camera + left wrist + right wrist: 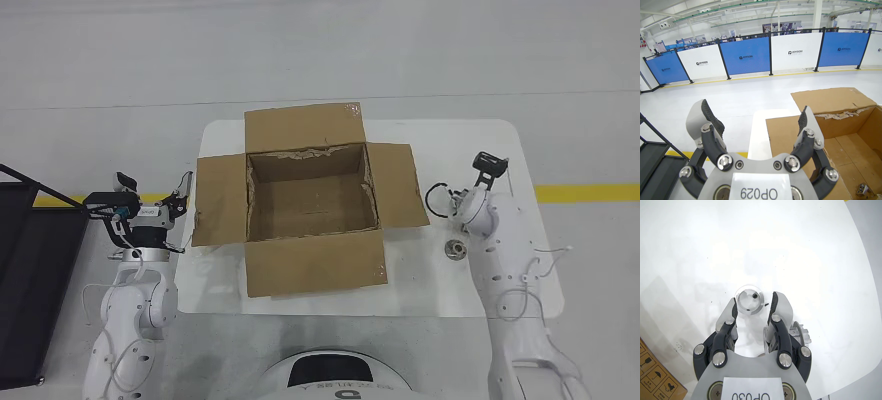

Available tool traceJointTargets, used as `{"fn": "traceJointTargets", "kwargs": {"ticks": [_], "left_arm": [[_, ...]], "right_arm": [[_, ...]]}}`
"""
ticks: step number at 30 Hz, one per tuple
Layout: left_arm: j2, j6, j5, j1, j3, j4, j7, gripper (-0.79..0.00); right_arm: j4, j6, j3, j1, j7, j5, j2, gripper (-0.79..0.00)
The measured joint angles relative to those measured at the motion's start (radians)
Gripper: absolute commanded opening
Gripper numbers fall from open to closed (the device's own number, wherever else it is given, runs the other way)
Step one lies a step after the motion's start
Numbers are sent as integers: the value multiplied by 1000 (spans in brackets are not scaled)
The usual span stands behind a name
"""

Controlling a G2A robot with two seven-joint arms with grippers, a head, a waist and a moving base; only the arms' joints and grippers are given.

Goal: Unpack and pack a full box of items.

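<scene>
Right tool [753, 295]: spread, empty, over metal disc [749, 303] on bench [772, 247]. Hazard: smooth disc may slip on closing, striking toothed wheel [800, 332] nearby. Left tool [754, 104]: spread, empty.

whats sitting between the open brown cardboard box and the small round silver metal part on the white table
Nothing. In the top view, only bare white table separates the open brown cardboard box from the small round silver metal part.

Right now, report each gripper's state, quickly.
Left gripper: open, empty.
Right gripper: open, gripping nothing; the metal disc near its jaws is not clamped.
</scene>
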Motion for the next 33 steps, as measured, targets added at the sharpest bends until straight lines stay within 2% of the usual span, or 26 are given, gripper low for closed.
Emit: {"fn": "traceJointTargets", "kwargs": {"ticks": [4, 5, 7, 12, 18, 20, 23, 26, 29, 33], "left_arm": [[0, 0, 0, 0, 0, 0, 0, 0], [0, 0, 0, 0, 0, 0, 0, 0], [0, 0, 0, 0, 0, 0, 0, 0], [0, 0, 0, 0, 0, 0, 0, 0], [0, 0, 0, 0, 0, 0, 0, 0], [0, 0, 0, 0, 0, 0, 0, 0], [0, 0, 0, 0, 0, 0, 0, 0], [0, 0, 0, 0, 0, 0, 0, 0], [0, 0, 0, 0, 0, 0, 0, 0], [0, 0, 0, 0, 0, 0, 0, 0]], "right_arm": [[-110, -20, 32, -48, -32, 60, 0, -446], [-168, -32, 46, -77, -52, 88, 0, -499], [-265, -65, 66, -130, -88, 139, 0, -539], [-529, -218, 100, -294, -159, 319, -1, -477], [-691, -440, 86, -410, -178, 486, 3, -443], [-723, -505, 77, -427, -158, 545, 5, -413], [-755, -584, 62, -432, -100, 624, 10, -416], [-778, -625, 30, -417, -43, 657, 15, -471], [-785, -638, -29, -388, 3, 655, 18, -471], [-766, -612, -125, -324, 48, 609, 19, -394]]}}
